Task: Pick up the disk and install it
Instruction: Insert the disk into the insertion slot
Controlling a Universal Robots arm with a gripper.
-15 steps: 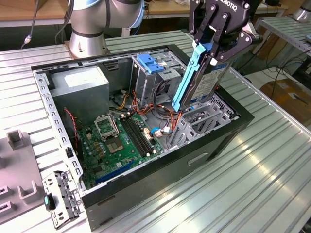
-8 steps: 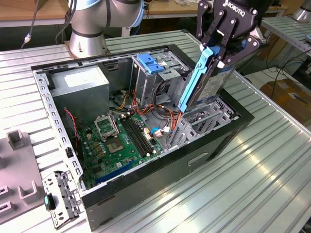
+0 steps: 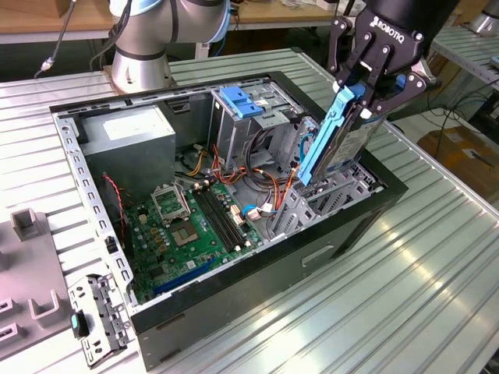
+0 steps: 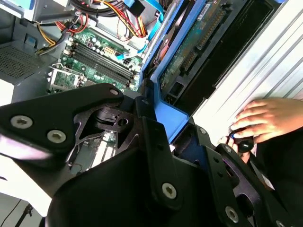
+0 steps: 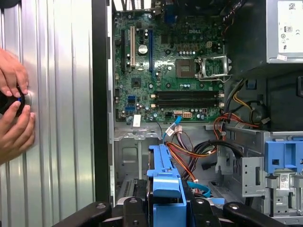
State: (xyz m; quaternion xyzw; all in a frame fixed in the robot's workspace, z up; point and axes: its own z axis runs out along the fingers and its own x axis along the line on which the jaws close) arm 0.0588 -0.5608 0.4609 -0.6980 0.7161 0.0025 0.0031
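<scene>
The disk (image 3: 337, 139), a silver drive in blue carrier rails, hangs on edge and tilted over the drive bay at the open computer case's (image 3: 234, 296) corner on the exterior view's right. Its lower end reaches down among the grey bay brackets. My gripper (image 3: 373, 72) is shut on the disk's upper end, black fingers clamping both faces. In the first wrist view the blue rail (image 5: 166, 182) runs out from between the fingers toward the case floor. In the second wrist view the disk's (image 4: 189, 52) green circuit side and blue rail show beyond the black fingers (image 4: 156, 156).
Inside the case lie a green motherboard (image 3: 191, 222), a grey power supply (image 3: 129, 140), a tall grey cage with a blue handle (image 3: 238, 101) and loose orange and red cables (image 3: 269, 183). A person's hands (image 5: 14, 109) rest on the ribbed metal table (image 3: 405, 265) beside the case.
</scene>
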